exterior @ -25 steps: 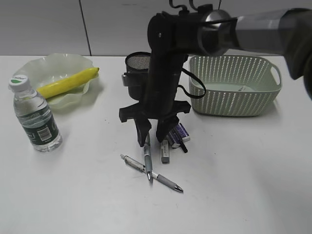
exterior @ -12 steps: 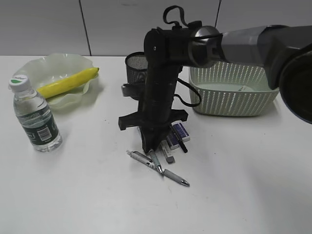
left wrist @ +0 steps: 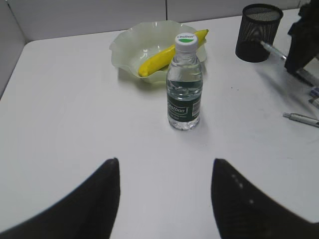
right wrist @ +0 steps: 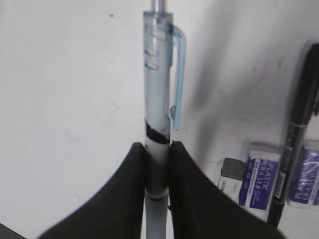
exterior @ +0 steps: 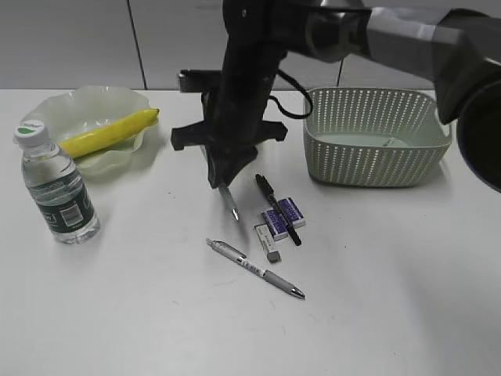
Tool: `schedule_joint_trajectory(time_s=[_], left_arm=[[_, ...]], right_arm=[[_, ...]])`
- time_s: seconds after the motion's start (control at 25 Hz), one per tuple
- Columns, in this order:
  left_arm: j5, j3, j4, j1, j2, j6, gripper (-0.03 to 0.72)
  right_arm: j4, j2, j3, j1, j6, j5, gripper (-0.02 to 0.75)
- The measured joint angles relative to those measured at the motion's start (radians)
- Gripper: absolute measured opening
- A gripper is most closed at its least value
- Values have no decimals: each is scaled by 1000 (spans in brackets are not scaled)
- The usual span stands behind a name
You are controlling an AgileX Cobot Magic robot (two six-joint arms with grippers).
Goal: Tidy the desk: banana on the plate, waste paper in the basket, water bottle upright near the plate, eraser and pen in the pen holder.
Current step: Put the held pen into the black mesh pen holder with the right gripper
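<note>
Now the right gripper (right wrist: 157, 164), clamped on a clear-barrelled pen (right wrist: 160, 99), hangs above the desk (exterior: 141, 313); the pen holder (left wrist: 259, 32) stands at its twelve o'clock, calling for a lift and tip-first drop

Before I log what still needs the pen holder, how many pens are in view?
3. One clear pen in the right gripper, above the desk; a silver pen on the desk; a black pen across the erasers.

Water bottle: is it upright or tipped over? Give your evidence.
Upright. The water bottle stands on its base, white cap on top, beside the plate.
</note>
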Motion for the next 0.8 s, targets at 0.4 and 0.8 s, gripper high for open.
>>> schedule_joint_trajectory(time_s=[0.4,0.8], left_arm=[[0,0,0,0,0,0,435],[-1,0,0,0,0,0,435]], right_arm=[[-210,-151,-68,0,-11,-124,116],[-342,-154,-25,-15,-13,-567,116]])
